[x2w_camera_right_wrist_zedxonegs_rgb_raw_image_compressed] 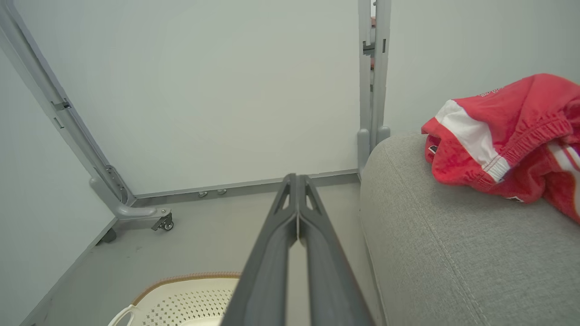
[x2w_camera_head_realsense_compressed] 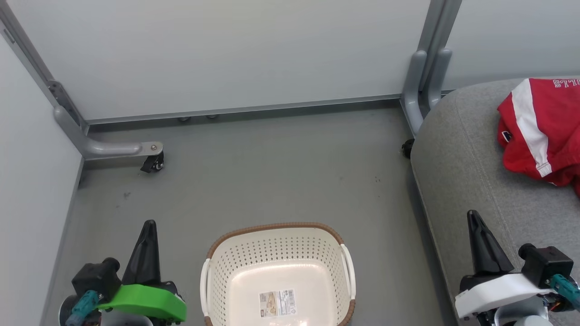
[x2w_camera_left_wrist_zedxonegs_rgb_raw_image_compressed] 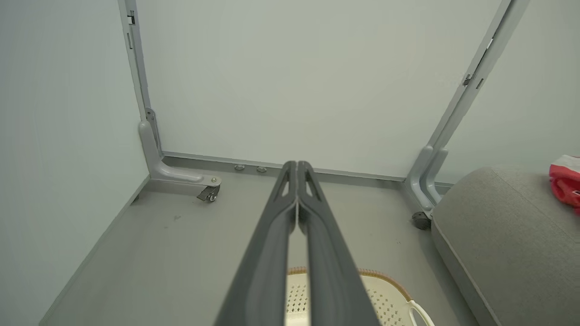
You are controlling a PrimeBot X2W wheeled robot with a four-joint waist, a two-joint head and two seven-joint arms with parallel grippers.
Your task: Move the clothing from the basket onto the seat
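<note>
The cream perforated basket (x2w_camera_head_realsense_compressed: 226, 265) stands on the grey floor at the bottom centre, with just a paper label on its bottom. Red clothing (x2w_camera_head_realsense_compressed: 541, 129) with a white stripe lies bunched on the light-grey seat (x2w_camera_head_realsense_compressed: 462, 172) at the right; it shows again as clothing (x2w_camera_right_wrist_zedxonegs_rgb_raw_image_compressed: 503, 136) on the seat (x2w_camera_right_wrist_zedxonegs_rgb_raw_image_compressed: 444, 253) and as a red patch (x2w_camera_left_wrist_zedxonegs_rgb_raw_image_compressed: 566, 181) at the seat's (x2w_camera_left_wrist_zedxonegs_rgb_raw_image_compressed: 503, 240) far edge. My left gripper (x2w_camera_head_realsense_compressed: 148, 224) is shut left of the basket, holding nothing. My right gripper (x2w_camera_head_realsense_compressed: 472, 215) is shut over the seat's front part, nothing in it. Both wrist views show the fingers (x2w_camera_left_wrist_zedxonegs_rgb_raw_image_compressed: 297, 167) (x2w_camera_right_wrist_zedxonegs_rgb_raw_image_compressed: 297, 179) pressed together.
Pale partition panels on grey metal posts close off the back and left. A caster foot (x2w_camera_head_realsense_compressed: 152, 160) juts onto the floor at the back left, another post base (x2w_camera_head_realsense_compressed: 419, 90) stands by the seat's corner. Open grey floor lies between basket and panels.
</note>
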